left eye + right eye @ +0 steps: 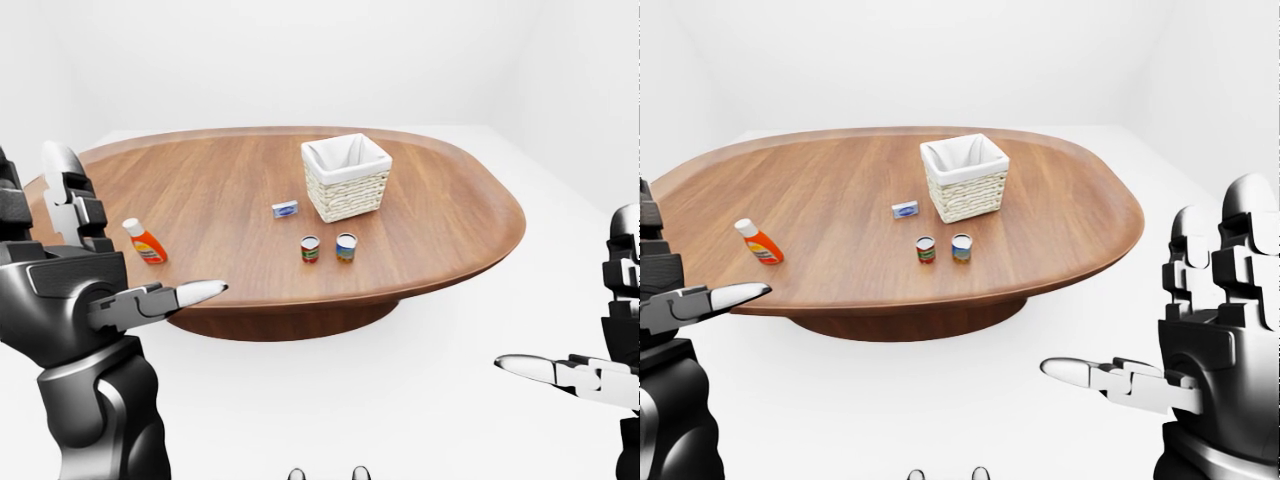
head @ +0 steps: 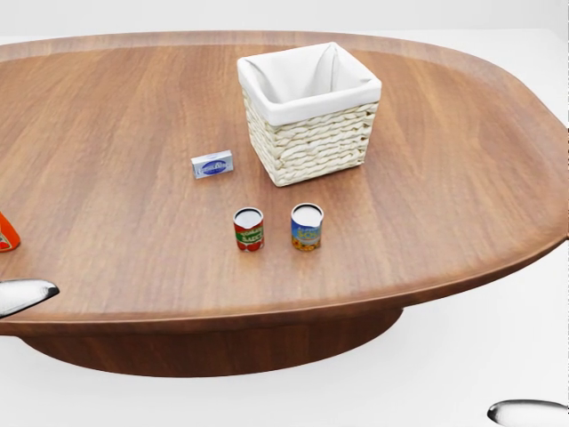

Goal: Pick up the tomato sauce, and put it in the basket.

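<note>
Tomato sauce can [image 2: 249, 229] stands upright near table [image 2: 462, 213] edge, at seven o'clock from basket [image 2: 309, 116], just beside a second can [image 2: 307, 226]. Both hands, left hand [image 1: 150, 300] and right hand [image 1: 1120, 380], spread and empty, well short of it. Likely rigid, smooth, light; take it round the sides.

Blue-labelled can [image 2: 307, 227] just beside tomato sauce [image 2: 249, 229], basket [image 2: 308, 114] near

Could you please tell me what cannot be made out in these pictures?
- Ketchup bottle: head view's left edge cuts off all but a sliver.
- Basket floor: its near wall hides it in every view.
- Small box lettering: too small.
- Hands: head view shows only fingertips.
</note>
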`<state>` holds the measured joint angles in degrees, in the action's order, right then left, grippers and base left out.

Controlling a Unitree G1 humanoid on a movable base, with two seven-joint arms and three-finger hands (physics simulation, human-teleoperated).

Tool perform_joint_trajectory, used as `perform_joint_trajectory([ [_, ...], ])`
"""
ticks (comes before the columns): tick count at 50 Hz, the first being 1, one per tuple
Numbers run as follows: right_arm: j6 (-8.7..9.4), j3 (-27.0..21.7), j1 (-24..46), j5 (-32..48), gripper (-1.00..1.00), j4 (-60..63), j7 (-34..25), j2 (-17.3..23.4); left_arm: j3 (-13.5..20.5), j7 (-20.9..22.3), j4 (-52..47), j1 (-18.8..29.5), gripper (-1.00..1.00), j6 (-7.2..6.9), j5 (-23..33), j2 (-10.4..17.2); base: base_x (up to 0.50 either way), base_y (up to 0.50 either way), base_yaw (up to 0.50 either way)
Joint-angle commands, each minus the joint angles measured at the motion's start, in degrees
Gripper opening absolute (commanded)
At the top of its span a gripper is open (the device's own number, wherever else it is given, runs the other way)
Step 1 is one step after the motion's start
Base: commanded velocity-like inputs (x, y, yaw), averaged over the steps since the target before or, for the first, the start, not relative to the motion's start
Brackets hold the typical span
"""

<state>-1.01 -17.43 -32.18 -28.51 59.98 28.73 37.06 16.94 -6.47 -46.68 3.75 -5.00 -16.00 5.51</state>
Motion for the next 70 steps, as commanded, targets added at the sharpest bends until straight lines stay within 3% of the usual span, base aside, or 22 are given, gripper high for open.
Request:
perform_joint_trajectory([
  [1, 0.58, 0.8, 0.4, 0.9, 1.0, 0.0, -0.9, -1.0, -0.4, 0.4, 1.1, -0.5, 1.0, 0.0, 0.7, -0.3, 0.0, -0.28, 0.0],
  [4, 1.6, 0.9, 1.5, 0.5, 1.0, 0.0, -0.1, 0.0, -0.1, -0.3, -0.7, 0.6, 1.0, 0.0, 0.1, 0.2, 0.0, -0.27, 0.0],
  [14, 1.44, 1.3, 1.4, 0.5, 1.0, 0.0, 0.5, 0.5, -0.2, -0.1, -0.4, 0.3, 1.0, 0.0, 0.4, 0.1, 0.0, -0.27, 0.0],
  [34, 3.55, 1.6, 2.6, 3.1, 1.0, 0.0, -4.2, -5.0, -0.3, 0.1, 0.0, 0.2, 1.0, 0.0, 0.7, -0.1, 0.0, -0.27, 0.0],
  [40, 3.3, 1.5, 2.4, 2.7, 1.0, 0.0, -3.5, -4.3, -0.5, 0.2, 0.0, 0.1, 1.0, 0.0, 0.9, -0.1, 0.0, -0.27, 0.0],
  [50, 5.42, 2.2, 3.3, 3.6, 1.0, 0.0, -3.6, -4.2, -0.3, 0.1, -0.1, 0.0, 1.0, 0.0, 0.9, -0.1, 0.0, 0.0, 0.0],
  [70, 4.64, 2.7, 3.1, 2.6, 1.0, 0.0, -0.8, -0.6, -0.4, 0.3, 0.4, 0.0, 1.0, 0.0, 0.9, -0.2, 0.26, 0.0, 0.0],
])
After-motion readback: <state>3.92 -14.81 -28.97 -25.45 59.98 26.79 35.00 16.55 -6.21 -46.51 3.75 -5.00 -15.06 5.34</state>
